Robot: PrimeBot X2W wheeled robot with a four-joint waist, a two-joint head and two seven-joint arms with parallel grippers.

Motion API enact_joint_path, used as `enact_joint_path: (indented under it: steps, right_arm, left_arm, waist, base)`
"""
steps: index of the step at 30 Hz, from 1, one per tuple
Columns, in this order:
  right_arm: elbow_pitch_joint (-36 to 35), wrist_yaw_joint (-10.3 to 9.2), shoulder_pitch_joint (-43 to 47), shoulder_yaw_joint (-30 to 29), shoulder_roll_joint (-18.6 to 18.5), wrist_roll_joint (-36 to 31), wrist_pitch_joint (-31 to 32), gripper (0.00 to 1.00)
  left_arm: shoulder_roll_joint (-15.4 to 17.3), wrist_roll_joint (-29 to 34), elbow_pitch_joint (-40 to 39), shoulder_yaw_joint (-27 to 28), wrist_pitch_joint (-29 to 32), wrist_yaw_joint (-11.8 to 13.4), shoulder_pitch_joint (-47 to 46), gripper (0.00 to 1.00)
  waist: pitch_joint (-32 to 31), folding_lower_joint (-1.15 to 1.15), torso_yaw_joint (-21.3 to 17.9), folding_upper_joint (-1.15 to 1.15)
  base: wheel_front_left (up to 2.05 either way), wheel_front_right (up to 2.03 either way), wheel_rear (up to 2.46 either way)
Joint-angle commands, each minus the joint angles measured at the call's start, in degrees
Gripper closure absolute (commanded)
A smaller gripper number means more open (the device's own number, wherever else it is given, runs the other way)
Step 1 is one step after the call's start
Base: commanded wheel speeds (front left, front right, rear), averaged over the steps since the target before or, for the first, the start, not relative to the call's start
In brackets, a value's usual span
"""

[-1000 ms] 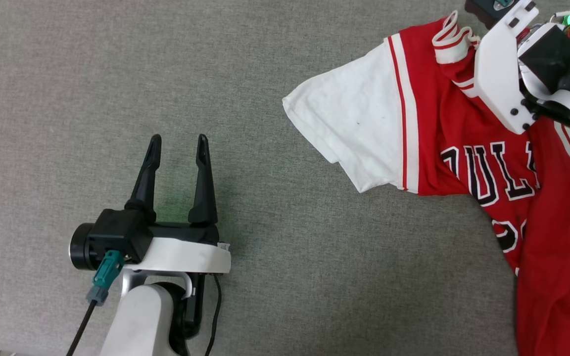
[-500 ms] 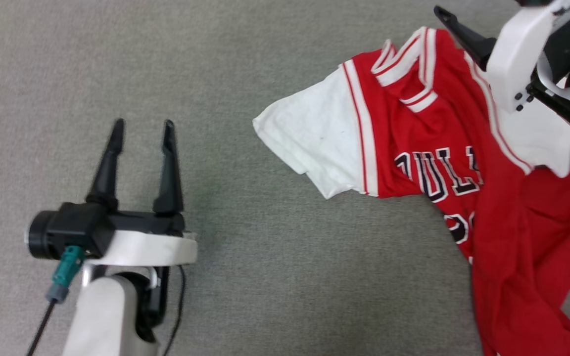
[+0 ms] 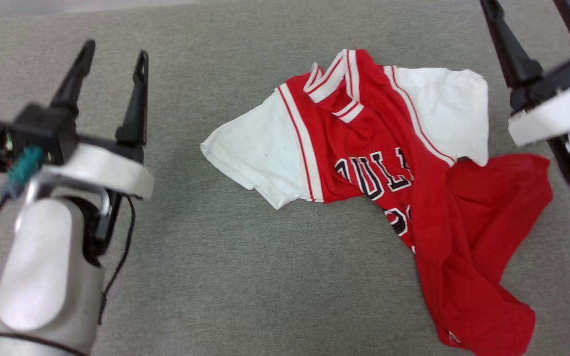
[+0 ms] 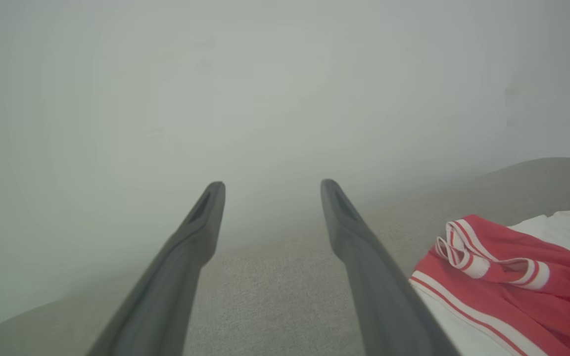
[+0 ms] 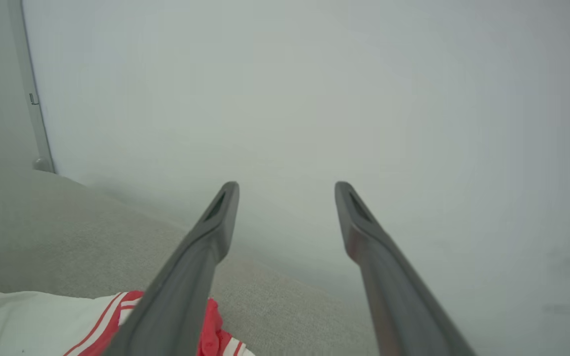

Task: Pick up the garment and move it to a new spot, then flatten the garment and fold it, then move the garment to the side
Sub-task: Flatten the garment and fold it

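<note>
One red and white garment [image 3: 443, 207] lies crumpled on a grey fabric-covered bench [image 3: 245, 277], between two robot grippers.

Nearest, at the lower left of the head view, the pale left forearm [image 3: 42, 267] rises from the bottom edge, with one thin black cable [image 3: 117, 267] hanging beside it. Above it sits the left gripper [image 3: 113, 52]. Its two dark fingers [image 3: 136, 99] are spread wide apart with nothing between them, well apart from the garment.

At the lower right, the garment's plain red body trails in loose folds towards the near edge. Further up, a fold of red cloth covers part of the chest, so the black, white-outlined lettering [image 3: 379, 173] shows only in part. Beyond that, two white short sleeves spread outwards: one [image 3: 255, 153] towards the left gripper, one [image 3: 451, 109] towards the right gripper. The single red-and-white striped collar [image 3: 337, 84] bunches up at the far end.

Farthest, at the upper right, is the right gripper [image 3: 532, 15]. Its two dark fingers are also spread wide and hold nothing. It stands just beside the nearer white sleeve, not touching it.

In both wrist views, a plain pale wall [image 4: 265, 99] stands behind the bench.
</note>
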Motion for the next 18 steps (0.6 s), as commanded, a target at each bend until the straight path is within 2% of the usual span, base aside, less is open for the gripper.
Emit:
enact_joint_path:
  steps: [1, 5, 8, 9, 10, 11, 15, 18]
  right_arm:
    - [-2.9, -0.04, 4.1, -3.2, 1.6, -1.9, -0.2, 0.00]
    - [-12.4, -0.03, 15.9, -14.3, 6.1, -6.3, -0.2, 0.00]
    - [-18.8, -0.04, 23.7, -19.3, 9.3, -9.0, 0.5, 0.00]
    - [-26.4, -0.04, 31.5, -23.3, 12.9, -12.0, 3.5, 0.00]
    - [-27.6, -0.04, 33.3, -23.9, 13.9, -12.1, 4.4, 0.00]
    - [-28.1, -0.04, 33.8, -24.1, 14.2, -12.2, 4.7, 0.00]
    - [-29.3, -0.03, 34.4, -24.5, 15.2, -12.6, 4.7, 0.00]
    - [-29.5, -0.04, 33.7, -24.1, 15.5, -13.0, 4.6, 0.00]
  left_arm:
    - [1.2, -0.6, 0.8, -0.6, 2.2, -0.3, -1.9, 0.00]
    - [4.5, -2.9, 2.6, -3.8, 11.0, -0.7, -7.2, 0.00]
    - [7.9, -5.5, 3.2, -8.3, 19.1, -0.8, -11.5, 0.00]
    - [14.5, -14.7, 3.9, -17.1, 35.0, -0.8, -17.9, 0.00]
    - [16.8, -18.9, 3.7, -20.2, 41.3, -0.8, -20.2, 0.00]
    - [17.4, -21.2, 3.8, -21.2, 44.2, -0.8, -21.3, 0.00]
    - [19.7, -28.4, 4.7, -25.1, 54.9, -0.8, -24.7, 0.00]
    - [20.4, -32.3, 5.8, -26.9, 60.7, -0.8, -26.5, 0.00]
  waist:
    - [-0.4, 0.00, -1.0, 0.00]
    - [-0.3, 0.00, -1.7, 0.00]
    - [0.0, 0.00, -2.0, 0.00]
    - [1.2, 0.00, -3.0, 0.00]
    - [1.8, 0.00, -3.4, 0.00]
    - [2.1, 0.00, -3.6, 0.00]
    - [3.3, 0.00, -4.6, 0.00]
    - [4.5, 0.00, -5.6, 0.00]
  base:
    - [0.00, 0.00, 0.00]
    - [0.00, 0.00, 0.00]
    - [0.00, 0.00, 0.00]
    - [0.00, 0.00, 0.00]
    - [0.00, 0.00, 0.00]
    - [0.00, 0.00, 0.00]
    - [0.00, 0.00, 0.00]
    - [0.00, 0.00, 0.00]
